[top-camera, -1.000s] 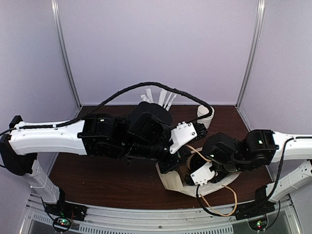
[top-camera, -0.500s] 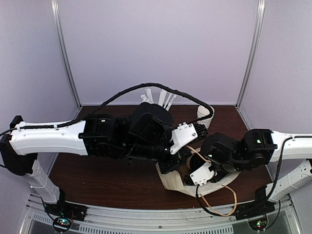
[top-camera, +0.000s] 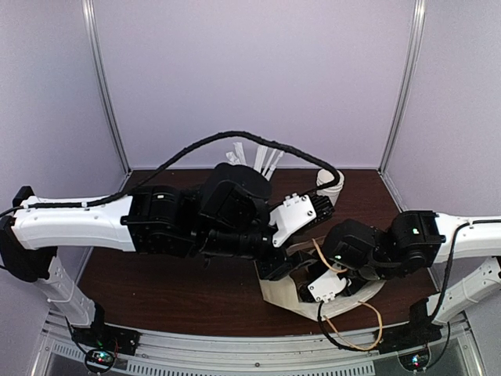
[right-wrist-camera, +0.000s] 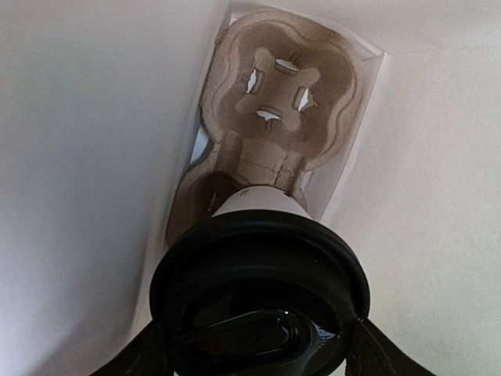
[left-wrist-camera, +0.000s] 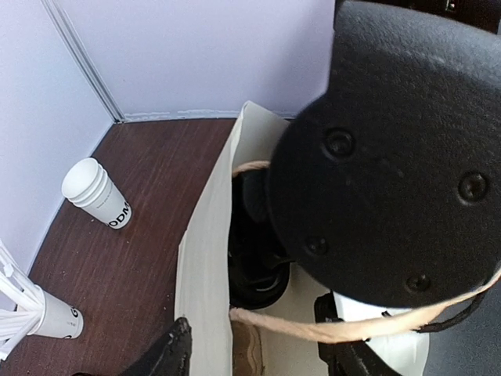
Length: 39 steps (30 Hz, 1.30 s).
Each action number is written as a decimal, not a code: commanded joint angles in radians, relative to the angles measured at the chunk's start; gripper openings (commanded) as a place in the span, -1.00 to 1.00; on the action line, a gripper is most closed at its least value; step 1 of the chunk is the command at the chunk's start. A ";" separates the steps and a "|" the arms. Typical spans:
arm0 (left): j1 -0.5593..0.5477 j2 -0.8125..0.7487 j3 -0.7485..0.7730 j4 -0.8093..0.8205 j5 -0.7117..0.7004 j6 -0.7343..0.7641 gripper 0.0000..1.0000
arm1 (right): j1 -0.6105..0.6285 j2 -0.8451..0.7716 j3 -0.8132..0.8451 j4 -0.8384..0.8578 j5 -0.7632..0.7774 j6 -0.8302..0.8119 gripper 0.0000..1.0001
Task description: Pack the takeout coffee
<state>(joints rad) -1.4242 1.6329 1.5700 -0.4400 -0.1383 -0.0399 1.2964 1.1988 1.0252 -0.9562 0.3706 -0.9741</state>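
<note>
The takeout coffee point(right-wrist-camera: 258, 301), a white cup with a black lid, hangs inside the white paper bag point(right-wrist-camera: 70, 157) above a brown cardboard carrier point(right-wrist-camera: 274, 102) on the bag's floor. My right gripper point(right-wrist-camera: 258, 346) is shut on the cup just under its lid, one finger on each side. In the top view the bag point(top-camera: 282, 295) stands between the two arms with the right wrist reaching into it. My left gripper point(left-wrist-camera: 260, 359) is open astride the bag's left wall point(left-wrist-camera: 205, 258), one finger outside and one inside. The lid point(left-wrist-camera: 254, 291) shows dark within the bag.
A stack of lidless white cups point(left-wrist-camera: 95, 192) lies on the brown table near the back wall. A white cup full of straws point(left-wrist-camera: 47, 317) stands near the back wall. The bag's twine handle point(left-wrist-camera: 329, 329) stretches across its mouth, and another loop point(top-camera: 354, 329) hangs toward the front edge.
My left gripper has opened and let go of the bag's edge. The right arm has stayed at about the same height in the bag with the cup.
</note>
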 commanded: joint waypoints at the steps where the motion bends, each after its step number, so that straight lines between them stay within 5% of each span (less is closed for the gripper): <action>1: 0.000 -0.069 -0.030 0.082 -0.018 0.019 0.24 | 0.001 -0.023 -0.040 0.004 0.072 -0.020 0.18; 4: 0.006 -0.090 -0.049 0.108 0.015 0.026 0.35 | 0.001 -0.033 -0.050 0.004 0.065 -0.011 0.17; 7: 0.022 -0.121 -0.069 0.146 0.074 0.025 0.68 | 0.000 -0.048 -0.059 0.006 0.052 0.002 0.17; 34: 0.344 -0.264 -0.323 0.294 0.254 -0.307 0.69 | -0.127 0.051 0.064 0.038 -0.055 0.011 0.18; 39: 0.477 -0.199 -0.352 0.179 0.211 -0.412 0.69 | -0.130 0.056 0.080 0.052 -0.061 0.009 0.18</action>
<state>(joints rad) -1.0451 1.3884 1.2396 -0.2173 0.1028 -0.3454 1.1736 1.2495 1.0714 -0.9226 0.3264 -0.9699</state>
